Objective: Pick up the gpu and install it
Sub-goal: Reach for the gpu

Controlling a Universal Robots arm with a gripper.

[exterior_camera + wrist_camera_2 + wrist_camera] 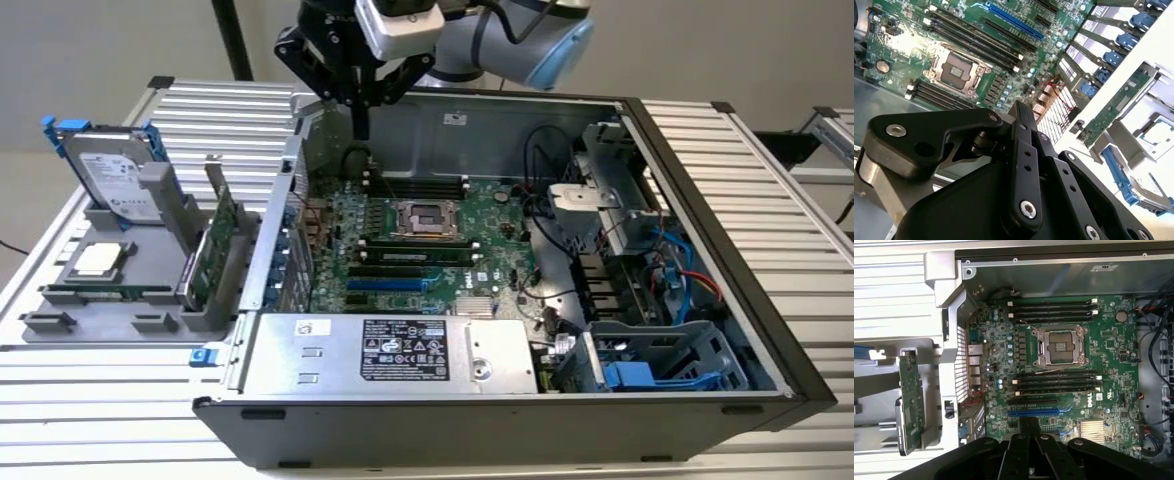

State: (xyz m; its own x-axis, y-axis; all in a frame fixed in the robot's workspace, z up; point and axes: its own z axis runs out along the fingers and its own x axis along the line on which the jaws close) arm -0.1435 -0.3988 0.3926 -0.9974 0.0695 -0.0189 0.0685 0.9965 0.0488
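Observation:
The gpu (218, 245) is a green card standing on edge in a slot of the grey holder (80, 320), at the exterior view's left, outside the open computer case (747, 300). Both wrist views show the gpu (909, 405) (1114, 107) beside the case wall. My gripper (360, 132) hangs above the far left corner of the motherboard (414, 240), fingers pointing down, shut and holding nothing. The board's blue slot (1034, 412) shows just beyond the gripper's fingertips in the first wrist view. In the second wrist view the gripper (1021, 107) shows amid black linkages.
A silver hard drive with blue rails (114, 180) stands at the holder's far end, and a square processor chip (96, 260) lies flat near it. Inside the case are the power supply (387, 350), the empty processor socket (427, 215), cables (667, 270) and a blue drive cage (641, 365).

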